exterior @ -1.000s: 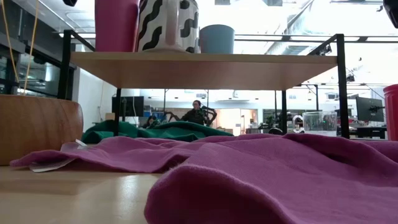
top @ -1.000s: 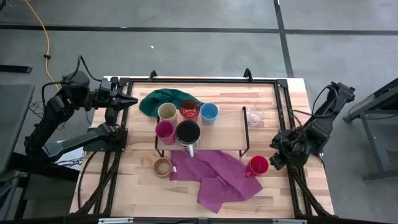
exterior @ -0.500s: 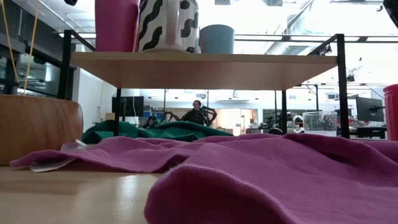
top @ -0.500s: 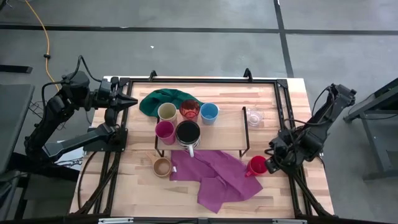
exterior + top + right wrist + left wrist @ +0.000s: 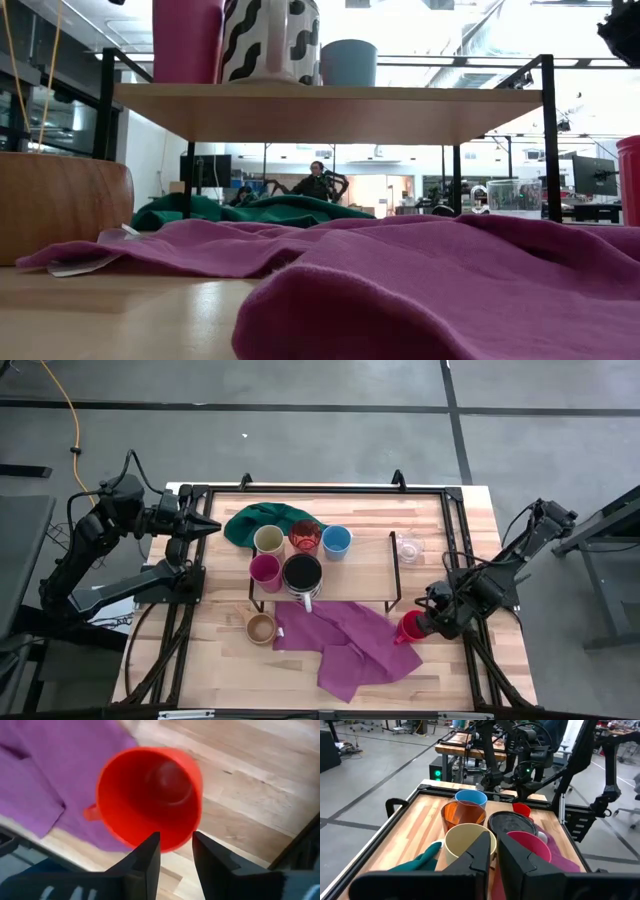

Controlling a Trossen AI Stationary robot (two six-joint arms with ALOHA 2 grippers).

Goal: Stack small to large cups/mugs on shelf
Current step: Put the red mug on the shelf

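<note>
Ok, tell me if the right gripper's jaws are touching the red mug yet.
Cannot tell. In the right wrist view the right gripper has its jaws at the red mug rim, overlapping it; neither contact nor gap shows plainly.

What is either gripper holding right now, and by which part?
Nothing. The right gripper stands open over the red handled mug's rim; the left gripper waits empty beside the table.

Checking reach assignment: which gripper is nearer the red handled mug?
Right. The right gripper is open at the red handled mug, on its right side. The left gripper waits across the table, left of the shelf.
</note>
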